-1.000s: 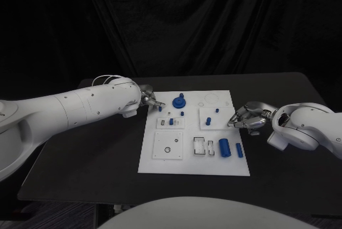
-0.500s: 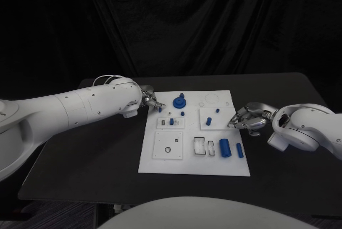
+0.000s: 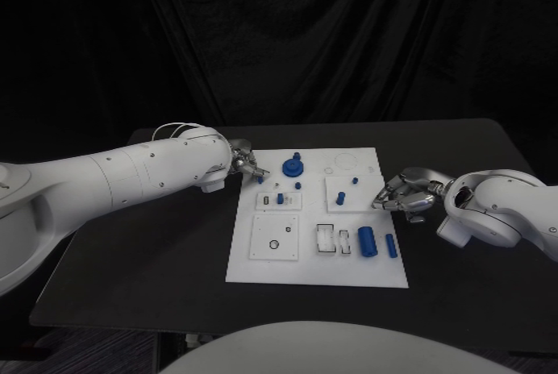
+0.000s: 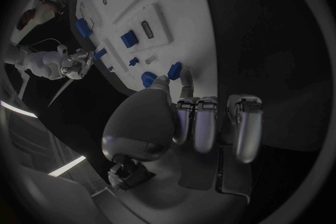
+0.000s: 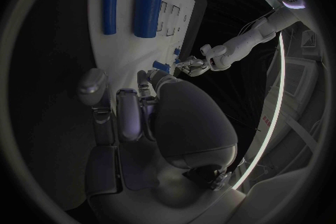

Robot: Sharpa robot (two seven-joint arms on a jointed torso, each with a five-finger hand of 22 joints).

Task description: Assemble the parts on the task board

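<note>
- The task board (image 3: 316, 265) lies flat at the middle of the table (image 3: 139, 261); it is the reference for all positions below.
- Loose on the board, near its right edge toward the robot: a thick blue cylinder (image 3: 366, 239) lying on its side, with a thinner blue pin (image 3: 391, 245) just beside it, between the cylinder and the board's right edge. Judged not yet fitted.
- Farther up the board: a round blue part (image 3: 292, 165) at the far middle, and a small blue part (image 3: 339, 198) on the raised tile at right of centre. Whether either is fully seated cannot be told.
- The near-left tile (image 3: 276, 238) shows only two small ring marks; the slotted tile (image 3: 333, 238) beside the cylinder looks unfilled.
- Progress, as a judgement: early to middle; at least two parts remain to be placed.
- Left hand (image 3: 245, 165) is at the board's far-left corner, fingers curled; in the left wrist view its fingertips (image 4: 183, 79) meet at a small blue piece (image 4: 174, 70) at the board's edge, so it appears to pinch that piece.
- Right hand (image 3: 402, 194) sits just off the board's right edge, level with the right-hand tile, fingers curled in. No part is seen in it; judged closed on nothing.
</note>
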